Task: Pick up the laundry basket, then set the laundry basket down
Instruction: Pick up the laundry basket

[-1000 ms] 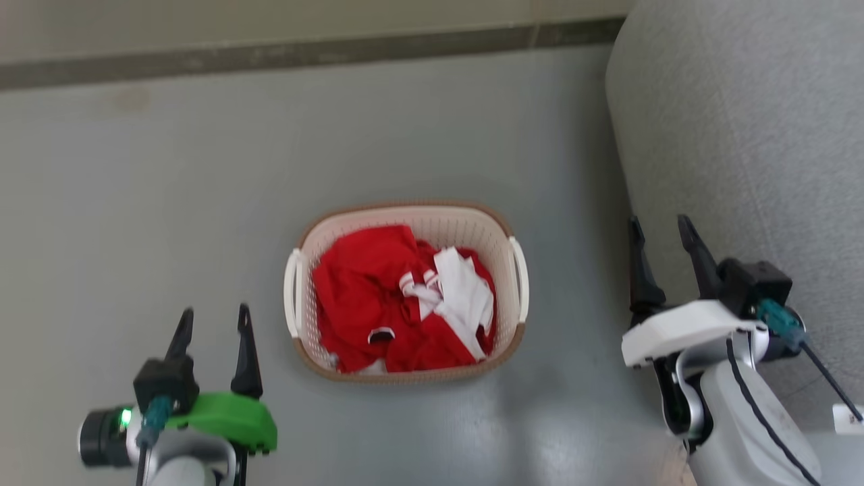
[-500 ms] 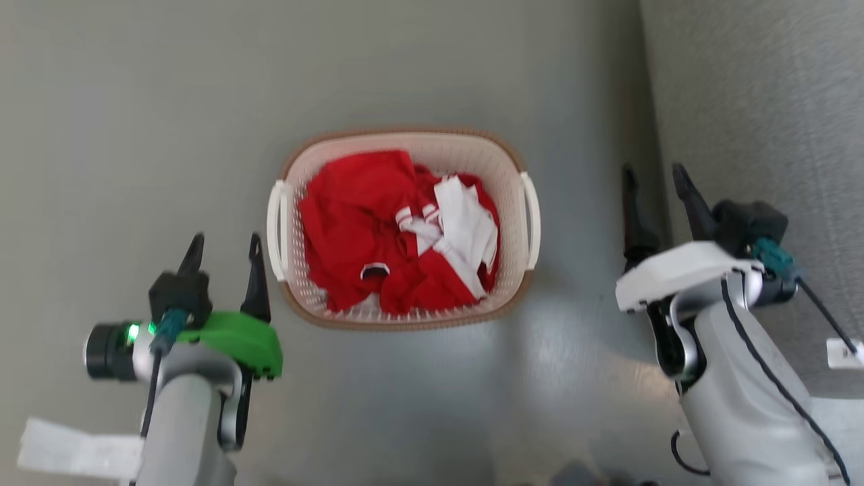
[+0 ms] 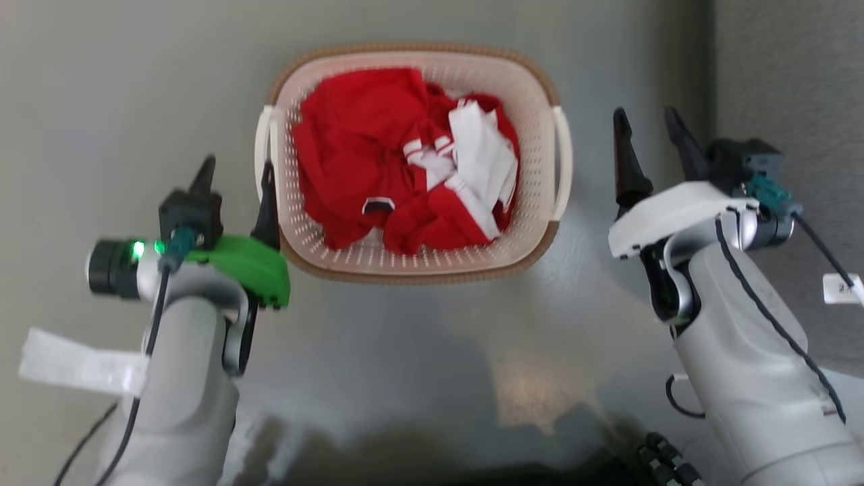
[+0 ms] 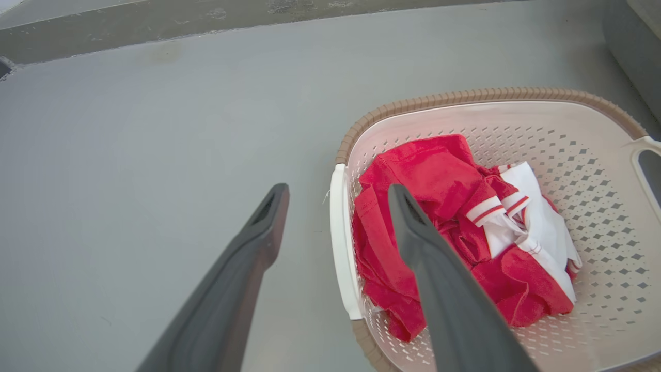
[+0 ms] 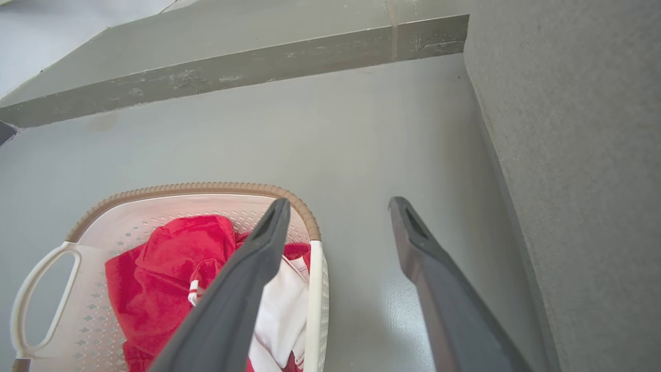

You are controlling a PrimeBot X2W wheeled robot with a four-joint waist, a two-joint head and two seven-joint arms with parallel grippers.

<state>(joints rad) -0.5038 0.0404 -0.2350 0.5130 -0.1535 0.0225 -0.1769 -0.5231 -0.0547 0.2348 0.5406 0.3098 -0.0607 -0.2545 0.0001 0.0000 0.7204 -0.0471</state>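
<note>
The laundry basket (image 3: 540, 74) stands on the grey floor, cream with a brown rim, holding red and white clothes (image 3: 378, 148). My left gripper (image 3: 238, 165) is open at the basket's left handle (image 3: 259, 152). In the left wrist view the handle (image 4: 338, 237) lies between the fingers of this gripper (image 4: 336, 188), the inner finger over the clothes; I cannot tell if it touches. My right gripper (image 3: 644, 115) is open, a little to the right of the right handle (image 3: 564, 162). In the right wrist view that gripper (image 5: 338, 204) has its inner finger over the basket's rim (image 5: 196, 187).
A grey upholstered block (image 3: 790, 67) rises close beside my right arm, seen also in the right wrist view (image 5: 568, 155). A dark skirting strip (image 5: 232, 70) runs along the wall beyond the basket. Bare floor (image 4: 129, 155) spreads to the left.
The camera has tipped down and come nearer, so the basket looks larger and higher. Both grippers have closed in on the handles; the left inner finger now overlaps the left handle.
</note>
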